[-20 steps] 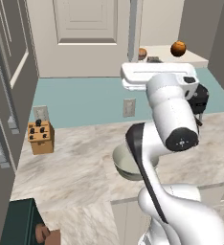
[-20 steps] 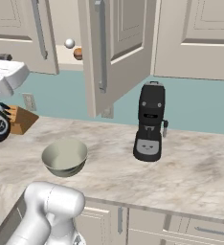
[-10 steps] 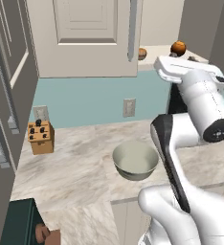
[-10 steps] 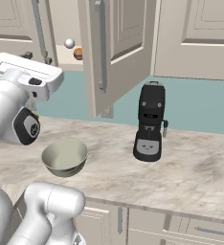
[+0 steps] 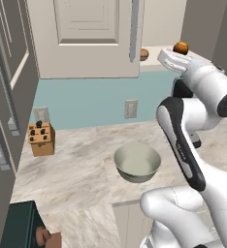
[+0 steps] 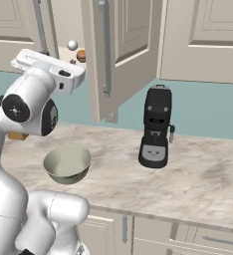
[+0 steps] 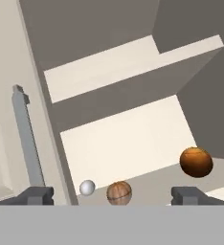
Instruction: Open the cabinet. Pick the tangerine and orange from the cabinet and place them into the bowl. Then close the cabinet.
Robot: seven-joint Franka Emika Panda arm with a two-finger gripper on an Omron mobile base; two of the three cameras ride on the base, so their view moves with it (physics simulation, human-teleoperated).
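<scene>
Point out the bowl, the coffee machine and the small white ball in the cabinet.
bowl (image 6: 67, 172): right base view, on its front outer wall.
coffee machine (image 6: 157, 117): right base view, on its black upper body.
small white ball (image 7: 87, 187): hand view, on its middle, on the cabinet shelf.

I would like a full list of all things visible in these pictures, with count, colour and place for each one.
cabinet: one, beige, on the wall, doors open
round fruits: two, orange-brown, on the lower cabinet shelf
small ball: one, white, same shelf beside a fruit
bowl: one, pale grey-beige, on the counter, nothing inside
coffee machine: one, black, on the counter
knife block: one, wooden, on the counter by the wall
wall sockets: two, white, on the blue wall
gripper: one, dark fingers, open, facing the shelf
</scene>
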